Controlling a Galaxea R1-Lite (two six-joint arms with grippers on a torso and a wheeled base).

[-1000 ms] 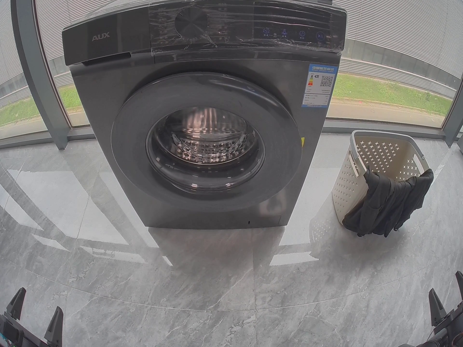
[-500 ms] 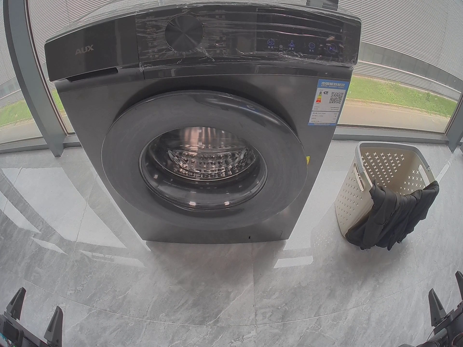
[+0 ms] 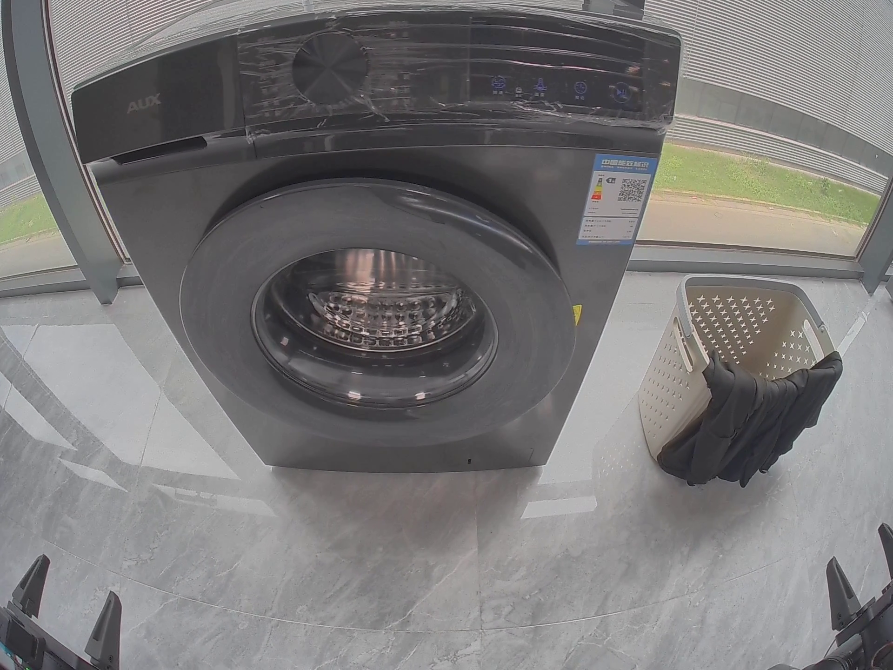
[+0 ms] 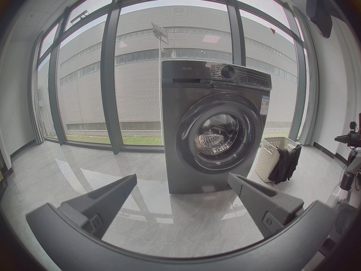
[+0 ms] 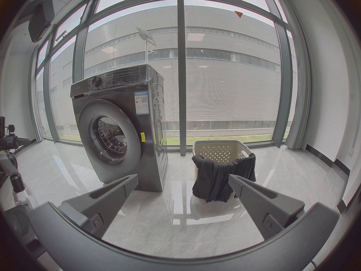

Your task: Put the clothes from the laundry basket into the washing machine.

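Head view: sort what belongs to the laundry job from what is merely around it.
Job: washing machine, door shut; laundry basket; dark clothes draped over its rim.
Around: window frame; grass outside; grey floor.

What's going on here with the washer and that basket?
Nothing is being handled yet. The robot's left gripper and right gripper both hang open and empty, short of the washing machine, whose door is shut. A dark garment is draped over the rim of the laundry basket, on the floor to the machine's right.
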